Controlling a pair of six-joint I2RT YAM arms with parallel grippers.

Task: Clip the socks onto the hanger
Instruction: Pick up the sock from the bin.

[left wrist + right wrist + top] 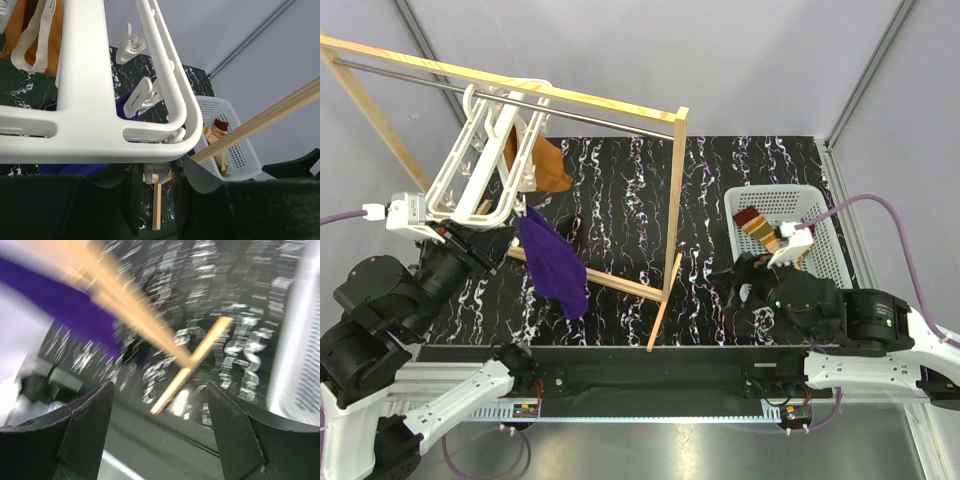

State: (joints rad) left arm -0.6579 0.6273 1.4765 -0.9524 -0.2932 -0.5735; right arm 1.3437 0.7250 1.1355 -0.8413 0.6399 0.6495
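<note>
The hanger, a white plastic frame with dangling clip pegs, hangs tilted from the rod at the upper left. My left gripper is at its lower corner. In the left wrist view the left gripper is shut on a white peg under the corner of the hanger. The striped socks lie in the white basket on the right, also seen as the socks past the frame. My right gripper is just left of the basket, open, and in its blurred wrist view the right gripper holds nothing.
A wooden rack with a metal rod spans the left half, its foot on the black marbled table. A purple cloth and an orange cloth hang from the frame. The basket wall is on the right.
</note>
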